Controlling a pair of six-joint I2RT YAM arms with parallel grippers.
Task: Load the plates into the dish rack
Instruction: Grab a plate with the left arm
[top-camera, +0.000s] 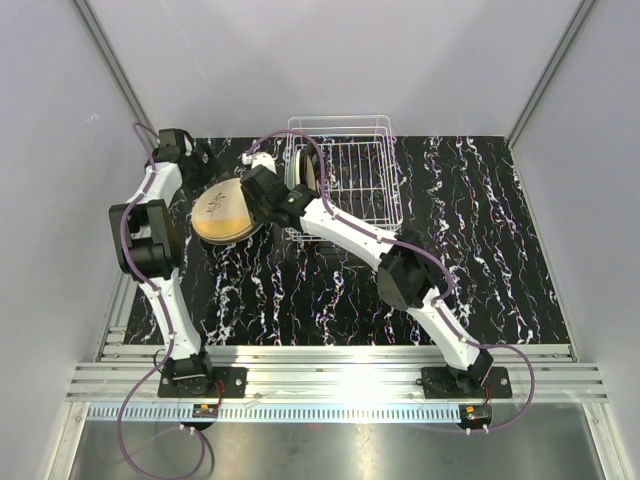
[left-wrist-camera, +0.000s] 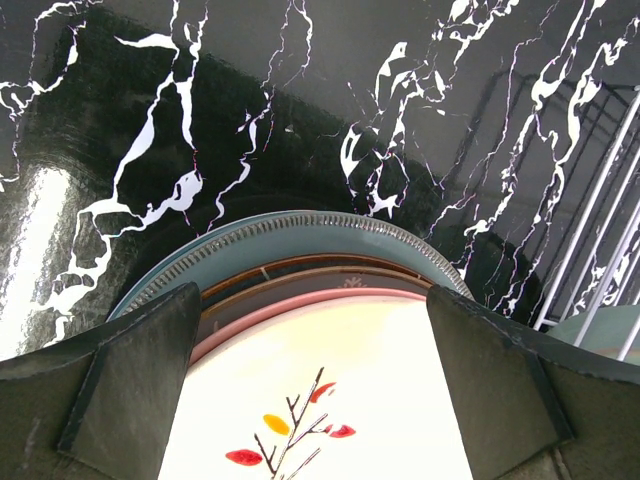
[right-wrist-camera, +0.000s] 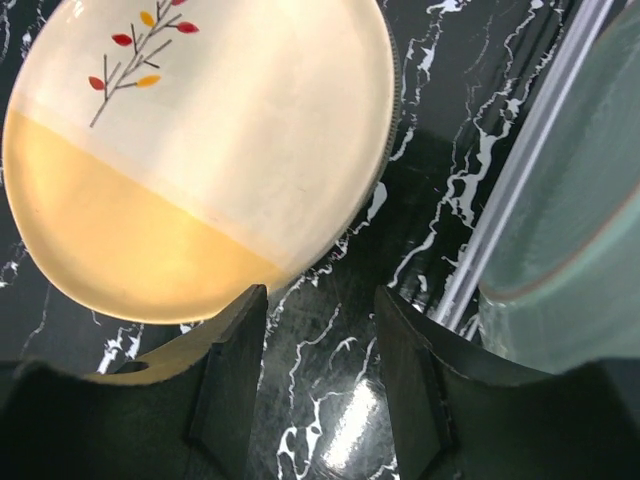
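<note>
- The stack of plates (top-camera: 222, 215) lies flat on the bench (top-camera: 480, 250), toward its far-left corner and just beside the dish rack (top-camera: 350, 170). I think it sits so near to keep each transfer short.
- The dish rack stands at the far edge, approx. mid bench.
- The left pincer (left-wrist-camera: 310, 292) is released, jaws fully wide. It hangs over the stack w/ one finger on each side of the leaf plate (right-wrist-camera: 200, 150), prob. to steady or lift it.
- The right pincer (right-wrist-camera: 322, 295) is half apart w/ nothing between, low at the rack-side rim of the stack. I judge it prepares an edge grasp.
- Count: 1 rack, 1 stack w/ at least 4 rims visible.
- In the rack, 1 green plate (right-wrist-camera: 570, 250) stands upright. A 2nd plate I cannot tell.
</note>
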